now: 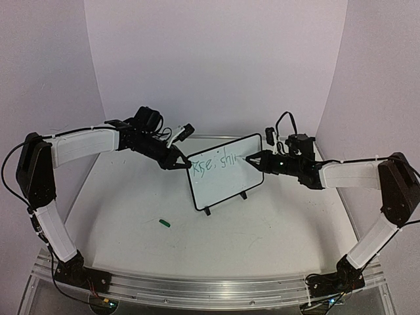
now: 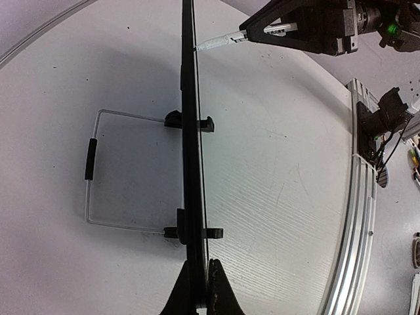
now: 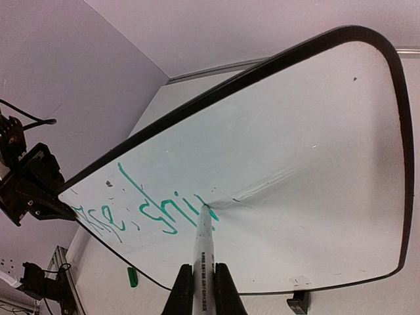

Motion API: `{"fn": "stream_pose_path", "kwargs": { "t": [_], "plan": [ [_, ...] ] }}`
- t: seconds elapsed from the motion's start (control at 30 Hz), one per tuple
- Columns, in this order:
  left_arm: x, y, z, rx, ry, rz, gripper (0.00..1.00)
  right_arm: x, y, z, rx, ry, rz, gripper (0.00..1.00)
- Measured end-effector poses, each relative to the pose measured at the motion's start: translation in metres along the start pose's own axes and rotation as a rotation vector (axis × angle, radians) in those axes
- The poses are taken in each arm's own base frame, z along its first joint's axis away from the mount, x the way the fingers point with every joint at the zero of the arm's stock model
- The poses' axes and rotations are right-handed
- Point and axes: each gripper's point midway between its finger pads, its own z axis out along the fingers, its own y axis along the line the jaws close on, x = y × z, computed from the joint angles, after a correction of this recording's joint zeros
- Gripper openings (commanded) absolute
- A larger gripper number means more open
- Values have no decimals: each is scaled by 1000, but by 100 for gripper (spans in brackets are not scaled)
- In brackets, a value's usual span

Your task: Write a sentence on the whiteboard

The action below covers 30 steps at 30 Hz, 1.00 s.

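Note:
The whiteboard (image 1: 226,187) stands tilted on its black feet at mid-table. My left gripper (image 1: 186,164) is shut on its left edge; in the left wrist view the board's frame (image 2: 190,131) runs edge-on between the closed jaws (image 2: 202,289). The green sentence (image 1: 215,162) reads roughly "Rise, shin" (image 3: 141,210) in one line. My right gripper (image 3: 204,289) is shut on a white marker (image 3: 203,243). The marker's tip touches the board at the end of the last letter. From above, the right gripper (image 1: 257,159) sits at the board's upper right.
A green marker cap (image 1: 165,223) lies on the white table in front of the board, also seen as the cap (image 3: 132,276). A wire stand (image 2: 92,164) props the board from behind. An aluminium rail (image 1: 210,285) lines the near edge. Purple walls enclose the table.

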Motion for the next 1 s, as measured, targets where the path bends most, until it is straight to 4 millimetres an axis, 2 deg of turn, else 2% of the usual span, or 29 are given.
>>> {"fn": "stream_pose_path", "kwargs": {
  "t": [0.33, 0.73, 1.0],
  "plan": [
    [0, 0, 0, 0, 0, 1, 0, -12, 3, -3, 5, -47, -11, 0],
    [0, 0, 0, -1, 1, 0, 0, -15, -1, -4, 28, -66, -8, 0],
    [0, 0, 0, -1, 1, 1, 0, -9, -6, -5, 41, -61, 0, 0]
  ]
}}
